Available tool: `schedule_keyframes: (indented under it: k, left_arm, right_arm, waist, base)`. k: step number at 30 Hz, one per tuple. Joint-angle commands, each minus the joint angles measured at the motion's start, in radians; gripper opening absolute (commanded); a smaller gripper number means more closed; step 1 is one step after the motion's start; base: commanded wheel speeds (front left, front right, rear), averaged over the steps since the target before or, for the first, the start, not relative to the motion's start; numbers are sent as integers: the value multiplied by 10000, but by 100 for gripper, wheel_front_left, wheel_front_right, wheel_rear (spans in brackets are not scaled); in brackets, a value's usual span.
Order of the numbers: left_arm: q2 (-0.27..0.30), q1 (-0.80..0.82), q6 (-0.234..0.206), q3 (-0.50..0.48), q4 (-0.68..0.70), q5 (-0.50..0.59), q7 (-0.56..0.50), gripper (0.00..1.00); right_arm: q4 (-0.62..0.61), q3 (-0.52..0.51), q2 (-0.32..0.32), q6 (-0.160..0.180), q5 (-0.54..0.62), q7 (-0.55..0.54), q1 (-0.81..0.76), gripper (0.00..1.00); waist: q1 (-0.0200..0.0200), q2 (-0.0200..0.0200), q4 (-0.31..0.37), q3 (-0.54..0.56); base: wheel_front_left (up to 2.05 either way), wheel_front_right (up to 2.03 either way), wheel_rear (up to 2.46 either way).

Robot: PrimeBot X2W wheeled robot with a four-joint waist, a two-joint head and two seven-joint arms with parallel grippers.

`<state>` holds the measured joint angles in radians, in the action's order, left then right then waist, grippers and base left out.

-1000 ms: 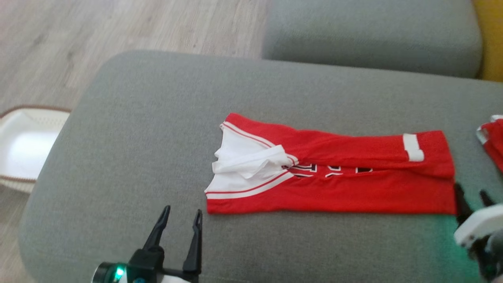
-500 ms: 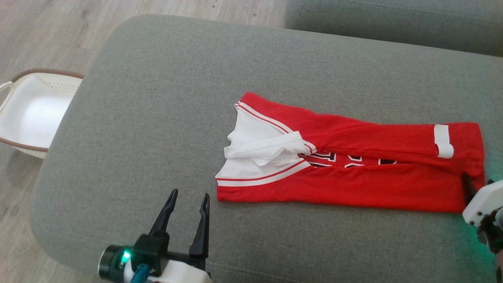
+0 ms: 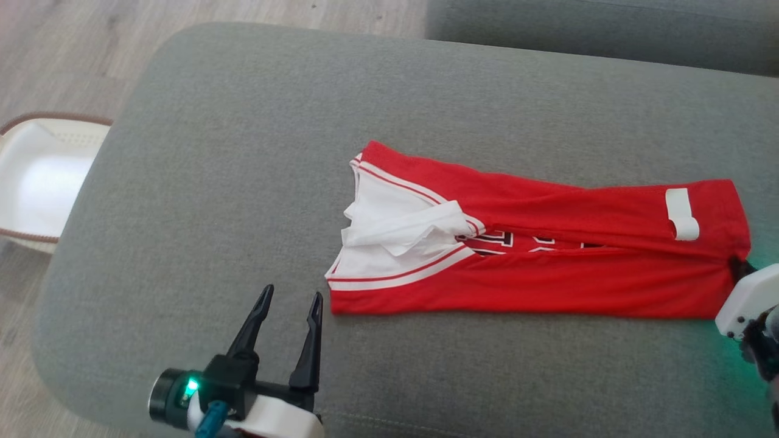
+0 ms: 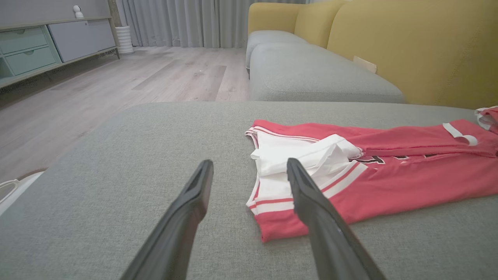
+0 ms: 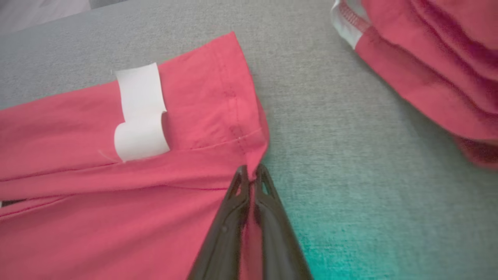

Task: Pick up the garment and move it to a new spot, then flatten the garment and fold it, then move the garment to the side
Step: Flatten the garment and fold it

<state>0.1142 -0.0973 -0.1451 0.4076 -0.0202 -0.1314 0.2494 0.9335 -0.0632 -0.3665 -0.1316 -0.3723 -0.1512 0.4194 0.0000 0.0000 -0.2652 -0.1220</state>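
Note:
A red jersey (image 3: 535, 255) with white trim and dark lettering lies folded lengthwise on the grey sofa cushion (image 3: 243, 182), its white-lined collar end to the left. In the right wrist view the right gripper (image 5: 251, 173) is shut on the jersey's (image 5: 116, 163) hem edge, red cloth pinched between its fingers; the head view has that gripper (image 3: 737, 267) at the garment's right end. My left gripper (image 3: 289, 304) stands open just short of the jersey's near left corner, touching nothing. The left wrist view has the jersey's (image 4: 389, 171) collar end just beyond the open left gripper (image 4: 249, 167).
A second red garment (image 5: 435, 66) lies bunched to the right of the pinched hem. A white basket (image 3: 36, 176) sits on the wooden floor left of the cushion. Another grey cushion (image 4: 311, 74) and yellow backrests (image 4: 408, 42) lie beyond.
The right gripper has gone from open beside the hem to shut on it, and the hem puckers there. The head camera shifted. The left gripper stays open near the same corner.

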Motion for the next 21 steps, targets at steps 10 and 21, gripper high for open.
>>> schedule_keyframes:
  k: [10,21]
  left_arm:
    - [-19,415,188,-473,247,420,124,100]
    - [-270,268,246,-419,-12,406,124,100]
  right_arm:
    - [-1039,571,-1393,9,226,75,485,0]
    - [-4358,1125,-2174,9,-339,-1407,446,0]
  waist:
    - [0,0,819,126]
    - [0,0,1212,691]
  base:
    - [0,0,0]
    - [0,0,0]
